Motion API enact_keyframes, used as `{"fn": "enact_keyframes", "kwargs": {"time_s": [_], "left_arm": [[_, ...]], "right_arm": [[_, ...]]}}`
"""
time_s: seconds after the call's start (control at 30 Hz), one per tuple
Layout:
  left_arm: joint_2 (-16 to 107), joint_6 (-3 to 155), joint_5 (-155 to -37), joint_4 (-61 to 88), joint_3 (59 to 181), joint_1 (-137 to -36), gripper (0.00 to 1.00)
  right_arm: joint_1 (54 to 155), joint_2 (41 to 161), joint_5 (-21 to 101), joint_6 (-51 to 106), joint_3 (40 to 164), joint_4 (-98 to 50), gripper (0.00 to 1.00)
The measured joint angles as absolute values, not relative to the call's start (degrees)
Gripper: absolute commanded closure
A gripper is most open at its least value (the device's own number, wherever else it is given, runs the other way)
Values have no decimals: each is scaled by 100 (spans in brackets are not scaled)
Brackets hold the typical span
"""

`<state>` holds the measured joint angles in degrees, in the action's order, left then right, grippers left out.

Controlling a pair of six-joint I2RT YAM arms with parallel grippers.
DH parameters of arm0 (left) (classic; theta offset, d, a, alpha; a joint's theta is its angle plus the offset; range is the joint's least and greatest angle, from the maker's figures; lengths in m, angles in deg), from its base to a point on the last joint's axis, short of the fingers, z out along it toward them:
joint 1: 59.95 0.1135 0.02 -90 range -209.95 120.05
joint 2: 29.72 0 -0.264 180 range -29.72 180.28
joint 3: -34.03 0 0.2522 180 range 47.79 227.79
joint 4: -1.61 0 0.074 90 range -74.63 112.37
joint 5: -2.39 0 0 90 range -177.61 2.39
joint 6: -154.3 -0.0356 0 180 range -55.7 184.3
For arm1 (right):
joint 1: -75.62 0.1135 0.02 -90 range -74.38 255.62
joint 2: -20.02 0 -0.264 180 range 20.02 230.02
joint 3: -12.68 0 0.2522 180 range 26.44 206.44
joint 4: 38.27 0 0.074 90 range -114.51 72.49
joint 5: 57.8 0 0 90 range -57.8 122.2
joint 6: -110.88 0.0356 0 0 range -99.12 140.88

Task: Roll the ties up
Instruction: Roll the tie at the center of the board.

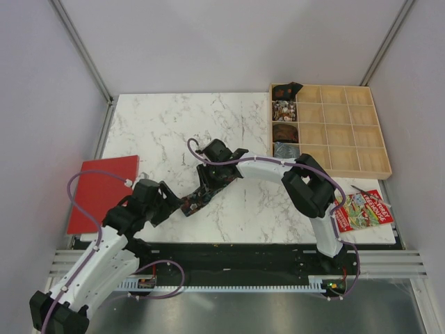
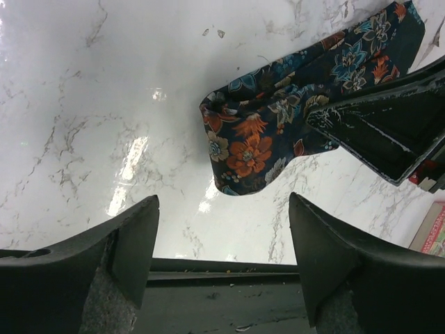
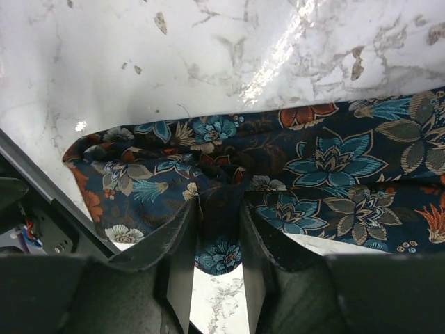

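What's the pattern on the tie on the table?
The tie is dark navy with orange, teal and cream flowers; clearest in the right wrist view.

This is a robot lab cell. Plain grey walls point(image 1: 208, 42) with metal bars point(image 1: 81, 49) stand around the marble table point(image 1: 160, 132); at its near edge a rail point(image 1: 396, 263) carries the left arm point(image 1: 97, 268) and right arm point(image 1: 268, 167).

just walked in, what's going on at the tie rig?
The right jaws are closed on a fold of the floral tie lying on the marble table. The left jaws stand open just short of the tie's near end, holding nothing. Four rolled ties already sit in the left column of the wooden tray.
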<state>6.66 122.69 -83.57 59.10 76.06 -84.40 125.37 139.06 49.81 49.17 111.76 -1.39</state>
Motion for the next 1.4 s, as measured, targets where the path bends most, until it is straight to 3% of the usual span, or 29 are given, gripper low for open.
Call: {"fn": "enact_keyframes", "kwargs": {"time_s": [0.83,0.9,0.97,1.13,1.23,1.3,1.4], "left_arm": [[2012,12575,-8497,3676,6719,-8440,38],[2191,12601,-8519,3448,6655,-8440,44],[2346,12634,-8561,3228,6646,-8440,60],[2585,12660,-8703,3000,6697,-8425,78],[2607,12660,-8759,3195,6861,-8411,85],[2591,12656,-8770,3392,6994,-8414,87],[2454,12642,-8775,3785,7219,-8414,90]], "right_arm": [[12496,13891,5005,4906,10874,-445,65],[12494,13891,5011,4906,10870,-456,65],[12489,13891,5018,4906,10863,-463,65],[12478,13891,5033,4902,10852,-483,60],[12450,13891,5057,4891,10852,-480,50],[12413,13891,5086,4882,10852,-472,37],[12325,13873,5173,4900,10879,-424,33]]}}
